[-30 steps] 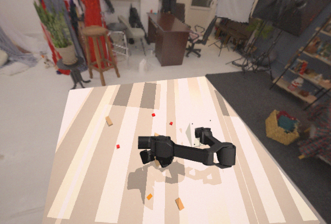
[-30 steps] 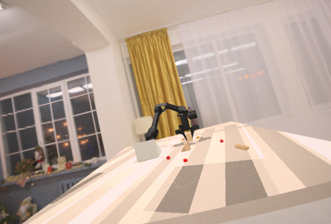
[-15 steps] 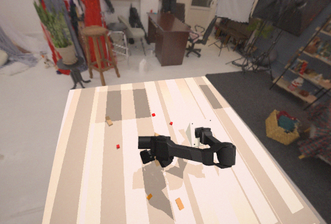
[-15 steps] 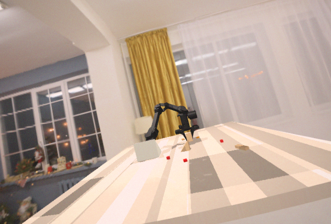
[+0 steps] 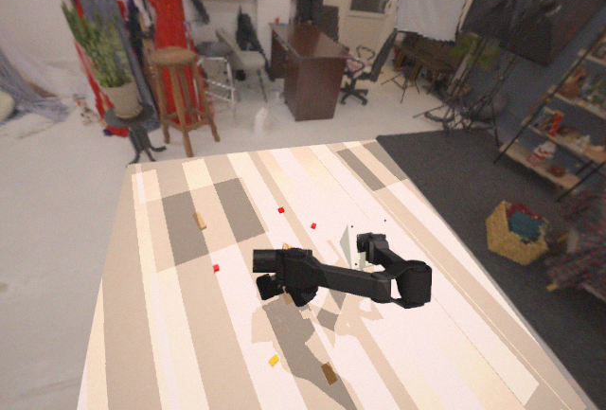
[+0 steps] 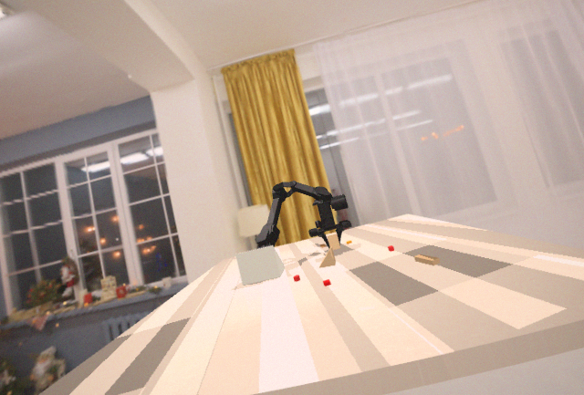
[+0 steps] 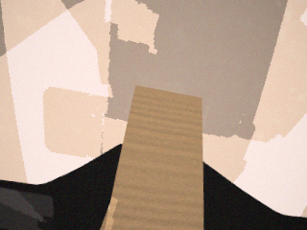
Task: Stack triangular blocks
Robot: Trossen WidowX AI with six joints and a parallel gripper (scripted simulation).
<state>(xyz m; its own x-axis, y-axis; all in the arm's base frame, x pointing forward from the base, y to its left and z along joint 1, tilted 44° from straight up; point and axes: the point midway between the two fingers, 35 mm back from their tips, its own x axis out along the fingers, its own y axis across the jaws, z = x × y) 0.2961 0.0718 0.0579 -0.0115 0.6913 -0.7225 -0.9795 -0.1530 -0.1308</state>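
Note:
My gripper [image 5: 285, 292] [image 6: 333, 244] [image 7: 155, 155] points down and is shut on a wooden triangular block [image 6: 334, 239] [image 7: 165, 144], which is held above the table between the two black fingers. Its grained, oblong face shows in the wrist view; which way its sloped face points I cannot tell. The other triangular block [image 5: 286, 245] [image 6: 328, 259] stands on the table, its pointed wedge outline plain in the exterior view. The held block is apart from it, behind it in that view. The arm hides most of both blocks in the top view.
A pale panel [image 5: 345, 246] [image 6: 260, 265] stands beside the arm's base. Red cubes [image 5: 280, 209] [image 5: 313, 225] [image 5: 215, 268] lie around. A wooden bar [image 5: 199, 221] [image 6: 426, 259] lies farther off. A yellow block [image 5: 273, 360] [image 6: 349, 242] and a brown block [image 5: 329, 373] lie on the other side.

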